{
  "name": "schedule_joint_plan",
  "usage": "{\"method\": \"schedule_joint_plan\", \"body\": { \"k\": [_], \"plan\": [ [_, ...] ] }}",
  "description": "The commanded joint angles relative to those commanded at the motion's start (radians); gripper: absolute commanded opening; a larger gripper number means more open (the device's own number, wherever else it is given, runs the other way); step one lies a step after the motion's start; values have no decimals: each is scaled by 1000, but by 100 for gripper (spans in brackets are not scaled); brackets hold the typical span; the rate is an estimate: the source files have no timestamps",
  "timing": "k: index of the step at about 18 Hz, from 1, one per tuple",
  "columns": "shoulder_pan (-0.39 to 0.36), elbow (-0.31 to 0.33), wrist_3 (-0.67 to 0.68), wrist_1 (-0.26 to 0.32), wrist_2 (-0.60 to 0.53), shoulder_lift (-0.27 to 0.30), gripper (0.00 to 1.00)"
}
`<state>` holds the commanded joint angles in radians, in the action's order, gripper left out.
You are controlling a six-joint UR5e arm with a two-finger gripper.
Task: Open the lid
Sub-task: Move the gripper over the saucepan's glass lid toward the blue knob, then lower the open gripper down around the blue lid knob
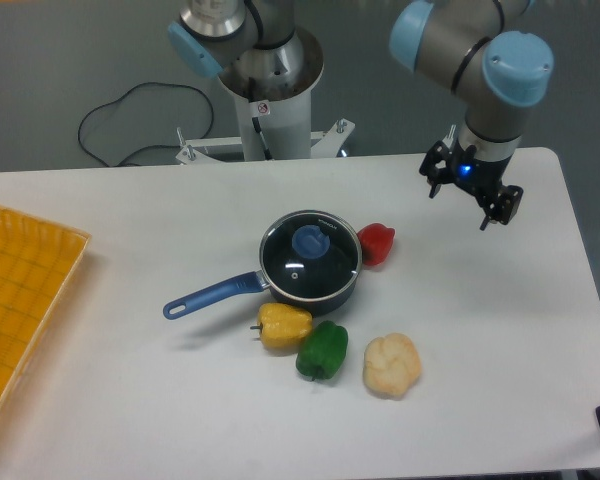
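Note:
The lid (310,256) is a round clear glass disc with a thin metal rim and a blue centre knob (310,241). It lies flat on the dark blue saucepan (332,299), whose long blue handle (210,295) points to the left front. My gripper (469,203) hangs above the table's back right, well to the right of the lid and apart from it. Its two fingers stand spread and hold nothing.
A red pepper (376,243) touches the pan's right side. A yellow pepper (283,326), a green pepper (323,350) and a pale cauliflower-like piece (392,364) lie in front of the pan. A yellow tray (20,300) stands at the left edge. The robot base (270,100) is behind.

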<state>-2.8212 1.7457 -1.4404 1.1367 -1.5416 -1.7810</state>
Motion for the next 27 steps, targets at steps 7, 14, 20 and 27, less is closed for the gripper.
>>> {"method": "schedule_joint_plan", "body": {
  "k": [7,14,20,27],
  "plan": [
    [113,55,129,0,-9,43,100],
    [198,135,183,-5,1,109,100],
    [198,222,147,-3,66,198,100],
    [221,223,147,-14,64,164,100]
  ]
}}
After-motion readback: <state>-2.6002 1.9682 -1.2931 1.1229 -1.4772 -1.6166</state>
